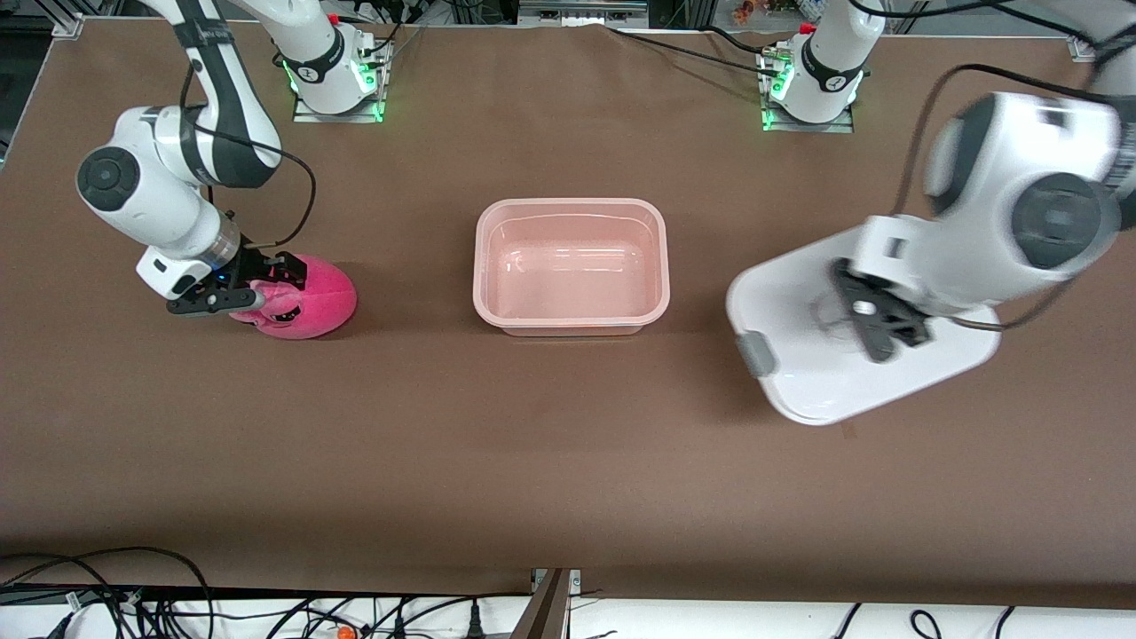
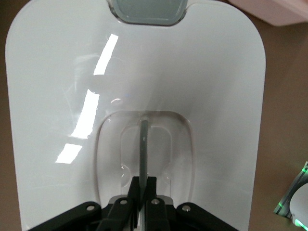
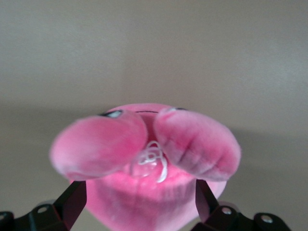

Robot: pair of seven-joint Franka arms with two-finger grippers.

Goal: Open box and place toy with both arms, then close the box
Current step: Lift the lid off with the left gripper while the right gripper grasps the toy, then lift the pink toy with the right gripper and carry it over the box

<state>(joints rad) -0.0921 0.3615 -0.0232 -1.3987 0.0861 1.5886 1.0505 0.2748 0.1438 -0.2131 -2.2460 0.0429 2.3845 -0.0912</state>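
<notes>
Toward the right arm's end of the bench, the toy (image 1: 306, 302) is seen resting on the brown surface, well in from every edge. It is a round hot-pink plush with two floppy ears, and a dark eye is just visible above the ears in the right wrist view. The right gripper (image 1: 251, 282) is open above the toy, its black fingers (image 3: 72, 204) spread wide, one over each side of the plush body. Whether the pads are touching the plush cannot be told.

At the middle of the bench, the pale pink tub of the box (image 1: 571, 206) is set down with its lid off. Nothing is seen inside it, only glare on its glossy floor. The tub is placed well apart from the toy.

Toward the left arm's end of the bench, the white lid (image 1: 799, 373) is shown tilted, with one grey side clip (image 1: 759, 353) turned toward the tub. The left gripper (image 1: 874, 324) is pressed together on the thin clear handle (image 2: 144, 149) in the recess at the lid's centre, and the lid is carried by that pinch. The lid's lower edge is clear of the bench. A corner of the pink tub is glimpsed past the lid in the left wrist view.
</notes>
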